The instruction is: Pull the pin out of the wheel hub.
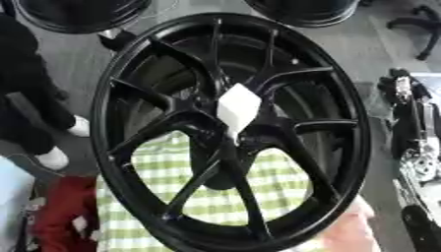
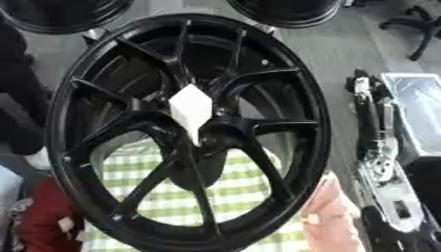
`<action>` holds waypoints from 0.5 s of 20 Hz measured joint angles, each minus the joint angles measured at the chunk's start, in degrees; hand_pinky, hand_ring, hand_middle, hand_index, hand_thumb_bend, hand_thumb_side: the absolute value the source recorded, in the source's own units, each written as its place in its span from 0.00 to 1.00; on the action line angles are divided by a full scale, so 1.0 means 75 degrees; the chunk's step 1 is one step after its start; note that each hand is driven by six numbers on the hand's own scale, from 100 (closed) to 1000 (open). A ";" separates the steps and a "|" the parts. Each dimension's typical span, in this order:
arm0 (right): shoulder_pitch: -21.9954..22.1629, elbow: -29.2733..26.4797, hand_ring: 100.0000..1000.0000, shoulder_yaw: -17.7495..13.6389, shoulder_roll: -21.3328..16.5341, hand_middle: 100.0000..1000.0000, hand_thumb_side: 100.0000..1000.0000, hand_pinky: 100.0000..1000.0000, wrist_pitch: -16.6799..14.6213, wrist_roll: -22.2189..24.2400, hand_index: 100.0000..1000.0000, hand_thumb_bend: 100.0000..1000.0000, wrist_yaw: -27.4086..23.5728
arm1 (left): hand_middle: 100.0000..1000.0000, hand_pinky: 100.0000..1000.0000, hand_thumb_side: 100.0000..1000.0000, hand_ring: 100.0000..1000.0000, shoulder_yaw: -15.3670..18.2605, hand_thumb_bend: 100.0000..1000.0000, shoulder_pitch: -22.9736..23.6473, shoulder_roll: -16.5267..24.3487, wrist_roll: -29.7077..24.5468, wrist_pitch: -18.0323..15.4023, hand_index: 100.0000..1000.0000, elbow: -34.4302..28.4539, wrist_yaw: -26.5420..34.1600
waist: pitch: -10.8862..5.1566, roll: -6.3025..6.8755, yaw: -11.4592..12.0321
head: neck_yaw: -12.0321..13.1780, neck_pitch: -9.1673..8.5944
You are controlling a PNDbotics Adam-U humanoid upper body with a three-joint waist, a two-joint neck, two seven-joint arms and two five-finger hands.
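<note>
a white pin (image 1: 237,109) sits in the hub at the centre of a black wheel (image 2: 314,133), which stands tilted over a green checked cloth (image 1: 284,179). the right arm (image 2: 379,147) hangs just right of the wheel rim; its hand cannot be made out, so its state cannot be told. the pin is well left of that arm

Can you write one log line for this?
wheel hub: upright | white pin: in centre | robot hand: none near pin | person's hand: none on rim
</note>
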 measured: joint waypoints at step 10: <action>-0.0074 -0.0028 0.79 0.0035 0.0000 0.64 0.66 0.95 -0.0002 0.0008 0.75 0.00 -0.0062 | 0.74 0.56 0.82 0.73 -0.0025 0.06 -0.0147 -0.1253 0.1393 0.0243 0.70 -0.0061 0.1389 | 0.0000 -0.0080 -0.0068 | 0.0143 -0.0009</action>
